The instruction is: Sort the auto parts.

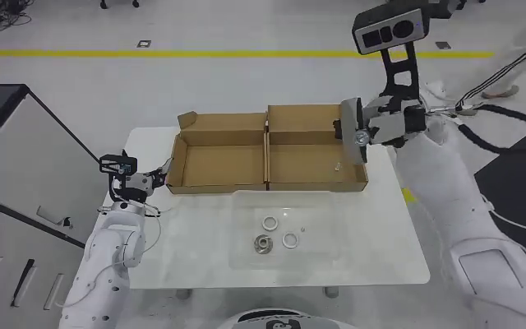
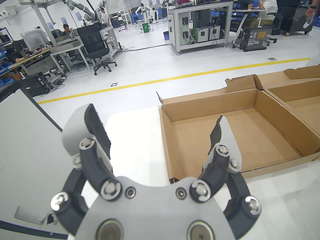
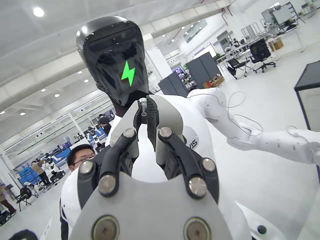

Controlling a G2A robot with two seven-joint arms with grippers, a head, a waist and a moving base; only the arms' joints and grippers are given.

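Table's [image 1: 386, 247] far half being taken up by touching left box [image 1: 215, 164] and right box [image 1: 312, 164]; near middle by clear tray [image 1: 322, 240]. Right box's outer wall being overhung by right gripper [image 3: 145, 106] clamping metal part [image 3: 142, 103]. Table ends being left bare.

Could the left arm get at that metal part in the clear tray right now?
Probably yes: the left pincer is open and empty beside a box, the metal part seems to lie uncovered in the tray, and nothing stands between them.
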